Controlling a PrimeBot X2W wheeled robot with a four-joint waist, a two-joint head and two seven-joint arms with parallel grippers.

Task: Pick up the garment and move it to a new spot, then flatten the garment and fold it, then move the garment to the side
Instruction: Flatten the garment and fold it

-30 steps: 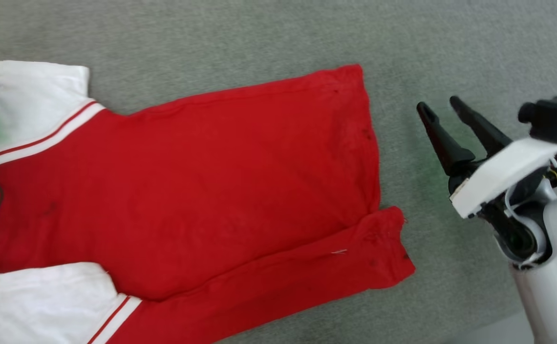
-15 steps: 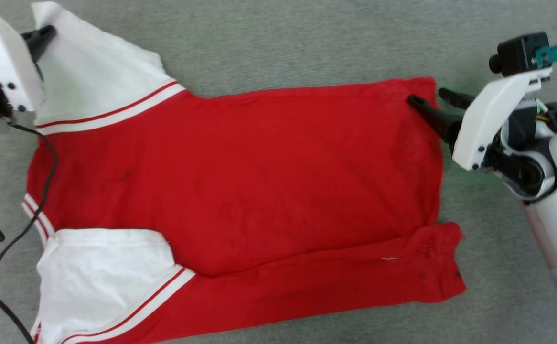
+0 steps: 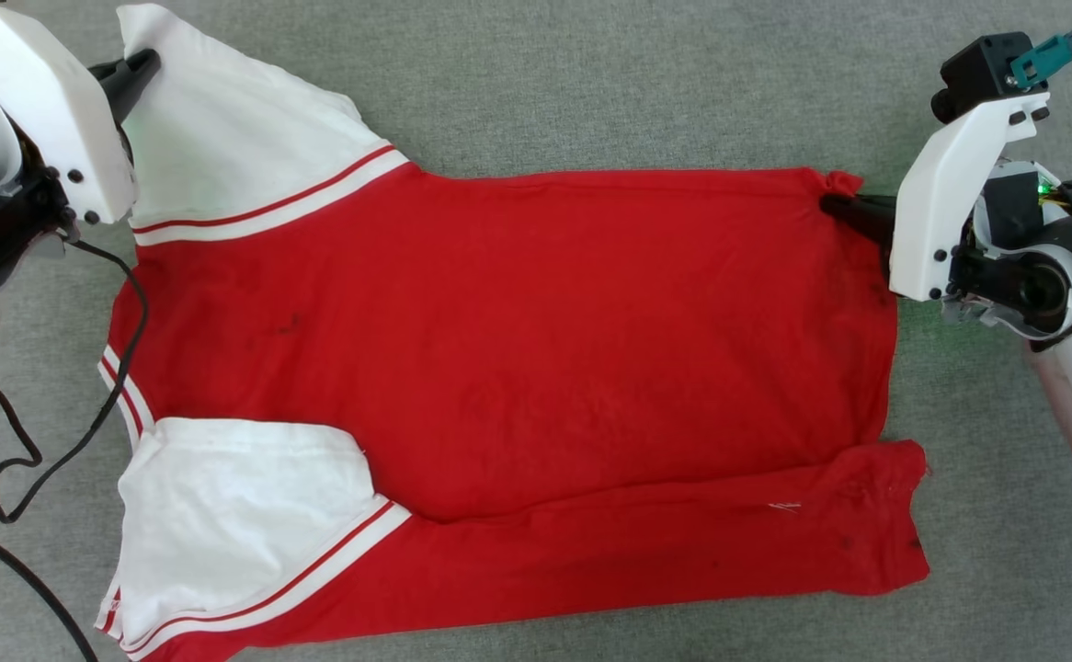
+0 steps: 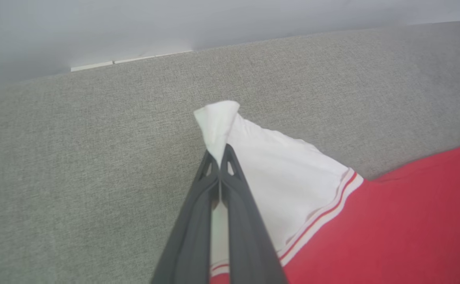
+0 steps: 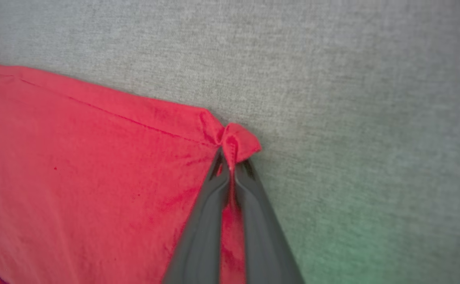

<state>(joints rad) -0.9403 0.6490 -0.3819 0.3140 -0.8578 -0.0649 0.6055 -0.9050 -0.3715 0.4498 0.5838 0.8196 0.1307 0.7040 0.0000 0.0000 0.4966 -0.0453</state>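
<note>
The garment (image 3: 518, 340) lies spread on the grey fabric surface, red in the body with white sleeve panels and red-and-white stripe trim. My left gripper (image 3: 145, 66) is shut on the tip of the far white sleeve (image 4: 216, 118) at the upper left. My right gripper (image 3: 832, 204) is shut on the far red hem corner (image 5: 236, 142) at the upper right, which bunches up between the fingers. The near long edge is folded over as a red strip (image 3: 665, 542). The near white sleeve (image 3: 233, 515) lies flat at the lower left.
A black cable (image 3: 85, 405) loops from my left arm over the surface and the garment's left edge. The grey surface (image 3: 591, 83) stretches beyond the garment. Behind it, in the left wrist view, a pale wall (image 4: 174, 23) rises.
My right gripper has reached the far red hem corner and shut on it. The camera has shifted, so the whole garment and my left gripper on the white sleeve have come into view.
</note>
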